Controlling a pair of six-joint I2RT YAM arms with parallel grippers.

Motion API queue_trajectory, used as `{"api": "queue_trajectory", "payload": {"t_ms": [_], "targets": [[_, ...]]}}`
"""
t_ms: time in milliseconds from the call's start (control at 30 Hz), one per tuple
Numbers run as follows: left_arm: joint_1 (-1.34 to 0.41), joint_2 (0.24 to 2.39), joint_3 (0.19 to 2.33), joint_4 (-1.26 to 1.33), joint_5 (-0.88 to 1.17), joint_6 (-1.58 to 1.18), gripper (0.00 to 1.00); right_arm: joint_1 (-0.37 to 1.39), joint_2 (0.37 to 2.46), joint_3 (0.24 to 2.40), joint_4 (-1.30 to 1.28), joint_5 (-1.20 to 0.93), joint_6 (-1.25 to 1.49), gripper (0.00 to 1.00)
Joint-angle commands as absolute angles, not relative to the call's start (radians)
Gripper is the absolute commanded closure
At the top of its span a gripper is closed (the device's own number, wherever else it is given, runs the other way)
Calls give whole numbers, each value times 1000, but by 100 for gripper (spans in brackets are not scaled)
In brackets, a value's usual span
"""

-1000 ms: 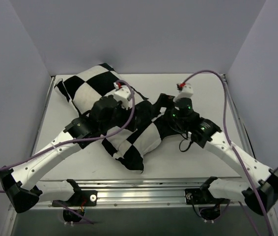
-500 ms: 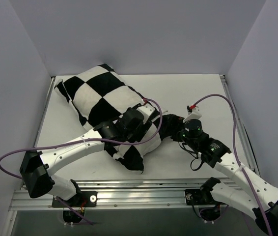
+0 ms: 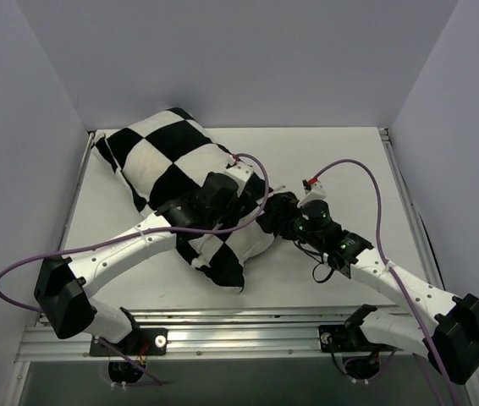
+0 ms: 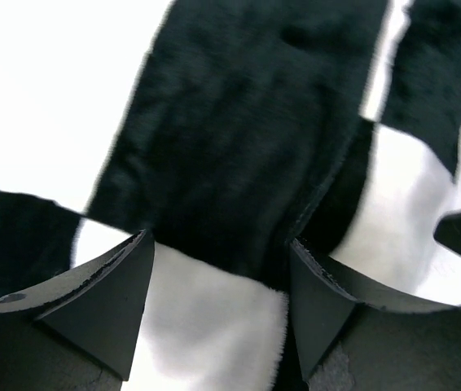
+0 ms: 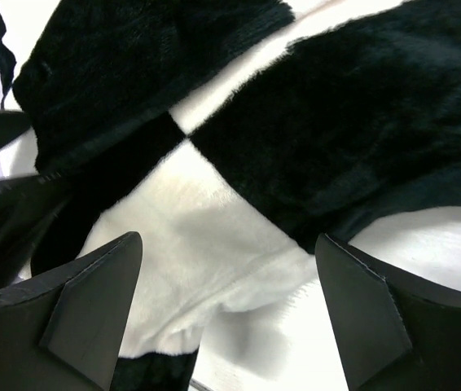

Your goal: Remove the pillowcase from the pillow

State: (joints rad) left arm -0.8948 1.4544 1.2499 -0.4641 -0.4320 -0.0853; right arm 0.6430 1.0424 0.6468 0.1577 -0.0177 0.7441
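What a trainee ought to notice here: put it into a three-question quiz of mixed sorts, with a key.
1. True or false: both arms are folded back at their bases, far from the pillowcase.
2. Pick one. In its wrist view, the right pincer has its jaws: A) wide apart, B) shut on a purple cable, C) out of view.
3. Short answer: what fills the view beyond the left pincer in its wrist camera?

Key: 1 false, as both arms reach out to the pillowcase. 2 A. 3 the black-and-white checked fabric of the pillowcase.
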Motion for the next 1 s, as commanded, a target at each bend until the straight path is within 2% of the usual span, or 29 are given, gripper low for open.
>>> {"api": "queue_trajectory", "payload": {"t_ms": [0,300,433,500,800,867,900,967], "targets": [[-853,1453,1307,-423,-477,-81,28,653,1083,676,256,-43,753,18],[-831,1450,1292,-420,-442,-92,28,690,1216,770,308,-8,736,22],[-819,1445,1281,-417,-428,-103,33,754,1249,845,255,77,712,22],[-808,1439,1276,-417,-416,-107,46,776,1264,887,229,135,701,21],[-790,1440,1267,-410,-382,-133,76,811,1429,939,178,190,704,21],[-782,1440,1269,-410,-382,-143,78,811,1457,927,157,206,707,26],[-778,1436,1269,-410,-385,-146,81,811,1474,917,153,210,712,40],[-756,1430,1269,-413,-393,-161,86,811,1473,882,130,231,718,60]]}}
